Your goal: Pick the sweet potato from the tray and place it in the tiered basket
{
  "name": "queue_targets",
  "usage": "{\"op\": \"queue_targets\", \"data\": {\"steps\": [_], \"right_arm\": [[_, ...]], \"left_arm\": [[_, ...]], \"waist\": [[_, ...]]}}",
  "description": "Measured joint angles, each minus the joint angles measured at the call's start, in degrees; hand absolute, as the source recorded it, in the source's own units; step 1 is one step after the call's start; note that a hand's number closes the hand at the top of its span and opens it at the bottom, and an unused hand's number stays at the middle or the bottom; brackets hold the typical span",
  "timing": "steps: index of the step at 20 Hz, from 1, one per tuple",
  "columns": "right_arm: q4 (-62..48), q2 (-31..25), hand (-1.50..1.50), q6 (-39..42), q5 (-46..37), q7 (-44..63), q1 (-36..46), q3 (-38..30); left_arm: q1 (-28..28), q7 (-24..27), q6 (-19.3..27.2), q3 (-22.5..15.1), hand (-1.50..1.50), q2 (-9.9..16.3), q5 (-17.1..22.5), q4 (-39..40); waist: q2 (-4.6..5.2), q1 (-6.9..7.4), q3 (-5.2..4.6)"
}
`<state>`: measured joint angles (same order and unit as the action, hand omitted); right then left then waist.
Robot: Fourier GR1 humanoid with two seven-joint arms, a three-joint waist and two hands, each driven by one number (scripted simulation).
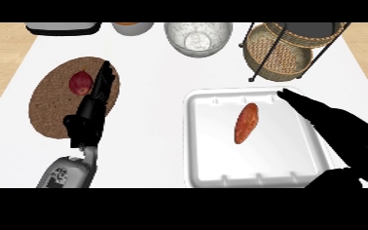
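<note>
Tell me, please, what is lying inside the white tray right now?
Only the sweet potato lies in the white tray, near its middle. The right hand reaches over the tray's right side and hides that part, so anything beneath it cannot be seen.

A smooth white desk (158,83) fills nearly the whole frame, evenly lit; pale wooden strips show at the upper left and upper right corners.

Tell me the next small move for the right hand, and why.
Probably shift the right hand left and down onto the sweet potato. Its fingers are straight and hold nothing, hanging over the white tray's right side, while the sweet potato lies untouched in the tray's middle, far from the tiered basket.
</note>
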<state>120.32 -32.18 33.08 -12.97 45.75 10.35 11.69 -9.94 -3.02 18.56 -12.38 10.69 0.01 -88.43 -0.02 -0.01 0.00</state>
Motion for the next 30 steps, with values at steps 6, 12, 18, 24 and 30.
{"op": "queue_targets", "data": {"steps": [6,12,18,24,30], "right_arm": [[-2.6,1.6,-1.50,2.2,-7.1,-5.6,0.2,2.0],[-6.4,3.9,-1.50,1.4,-15.6,-11.3,1.3,3.6],[-10.6,5.1,-1.50,-0.4,-21.6,-14.9,-0.4,1.7],[-14.6,7.4,-1.50,-0.4,-24.1,-18.4,-1.8,-0.4],[-16.8,10.3,-1.50,-1.1,-27.2,-22.3,-3.5,-0.6]], "left_arm": [[0.9,0.7,-1.0,0.6,0.00,-1.2,-1.6,-0.3],[0.6,1.2,-3.2,2.8,0.00,-1.5,-1.7,0.8],[1.3,0.6,-4.0,3.6,0.00,-2.2,-2.9,-0.7],[1.5,-0.1,-4.4,3.9,0.00,-3.8,-4.5,-1.1],[2.5,-0.3,-5.7,4.5,0.00,-4.7,-5.8,-2.2]], "waist": [[0.01,0.07,0.01],[0.02,0.10,0.00],[0.02,0.05,0.01],[0.00,0.03,0.00],[0.00,0.02,0.01]]}}
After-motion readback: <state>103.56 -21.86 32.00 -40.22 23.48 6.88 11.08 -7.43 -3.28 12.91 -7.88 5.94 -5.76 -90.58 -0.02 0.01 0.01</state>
